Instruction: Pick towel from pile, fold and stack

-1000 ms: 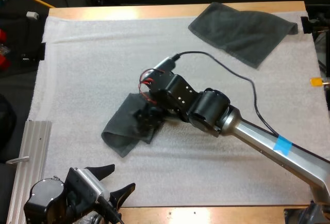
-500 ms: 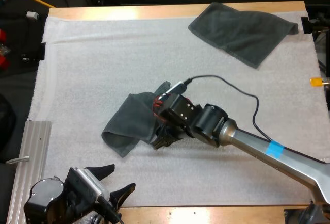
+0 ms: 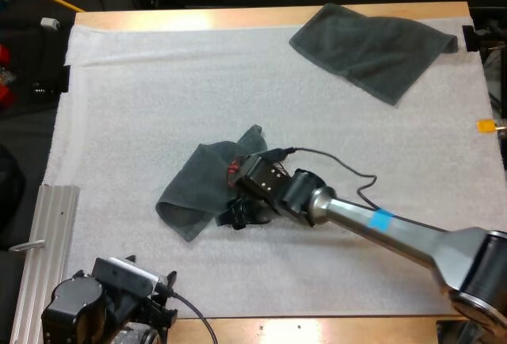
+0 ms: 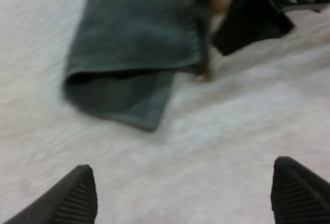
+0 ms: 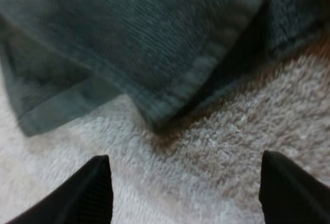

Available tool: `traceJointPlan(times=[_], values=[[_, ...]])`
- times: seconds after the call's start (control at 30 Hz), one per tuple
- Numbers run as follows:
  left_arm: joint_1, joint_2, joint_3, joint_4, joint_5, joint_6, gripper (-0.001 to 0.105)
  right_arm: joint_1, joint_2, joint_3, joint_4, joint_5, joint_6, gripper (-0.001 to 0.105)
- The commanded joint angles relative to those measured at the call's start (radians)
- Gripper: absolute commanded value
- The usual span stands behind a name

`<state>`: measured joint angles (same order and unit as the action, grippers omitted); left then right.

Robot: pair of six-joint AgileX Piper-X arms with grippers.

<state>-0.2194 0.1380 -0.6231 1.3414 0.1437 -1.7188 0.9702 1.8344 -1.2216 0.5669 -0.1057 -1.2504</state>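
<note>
A dark grey-green towel point(image 3: 198, 181), loosely folded with one corner turned up, lies in the middle of the white mat point(image 3: 142, 98). My right gripper point(image 3: 239, 217) sits low at the towel's near right edge. In the right wrist view its fingers stand open point(image 5: 188, 182) over bare mat, with the towel's hem point(image 5: 129, 38) just ahead. My left gripper point(image 4: 188, 182) is open above the mat near the table's front edge. It faces the same towel point(image 4: 134, 43), with the right gripper point(image 4: 252, 17) beside that towel. A second towel point(image 3: 372, 47) lies spread flat at the far right.
A ribbed metal rail point(image 3: 43, 233) lies along the mat's left edge near the front. My left arm point(image 3: 103, 306) stands at the near left corner of the table. My right arm point(image 3: 396, 233) stretches across the mat from the right.
My right gripper has come down to the towel's near right edge, leaving a corner turned up. My left gripper has turned, so its fingers no longer jut out in the high view.
</note>
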Motion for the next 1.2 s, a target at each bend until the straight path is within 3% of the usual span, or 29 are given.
traceJointPlan(times=[0.0,0.17,0.4,0.6,0.77,0.87,0.93,0.97,1.17], values=[[-0.004,0.001,-0.008,0.020,-0.047,-0.002,0.069,-0.002,0.008,0.000,-0.014,-0.012,0.033,0.059],[-0.004,0.001,-0.008,0.047,-0.066,0.015,0.069,-0.002,0.048,0.000,-0.043,-0.013,0.071,0.059],[-0.004,0.001,-0.008,0.047,-0.066,0.017,0.069,-0.002,0.079,0.000,-0.187,-0.033,0.187,0.059],[-0.004,0.001,-0.008,0.047,-0.059,0.017,0.069,-0.021,0.121,0.000,-0.240,-0.052,0.299,0.049],[-0.004,0.001,-0.008,0.047,-0.059,0.017,0.069,-0.037,0.135,0.000,-0.262,-0.078,0.311,0.047],[-0.004,0.001,-0.008,0.047,-0.059,0.017,0.069,-0.044,0.135,0.000,-0.298,-0.082,0.311,0.028],[-0.004,0.001,-0.008,0.047,-0.059,0.017,0.069,-0.047,0.135,0.000,-0.317,-0.082,0.311,0.008],[-0.004,0.001,-0.008,0.047,-0.059,0.017,0.069,-0.049,0.135,0.000,-0.324,-0.082,0.311,0.003],[-0.004,0.001,-0.008,0.047,-0.059,0.017,0.069,-0.052,0.122,0.000,-0.396,-0.093,0.282,0.000]])
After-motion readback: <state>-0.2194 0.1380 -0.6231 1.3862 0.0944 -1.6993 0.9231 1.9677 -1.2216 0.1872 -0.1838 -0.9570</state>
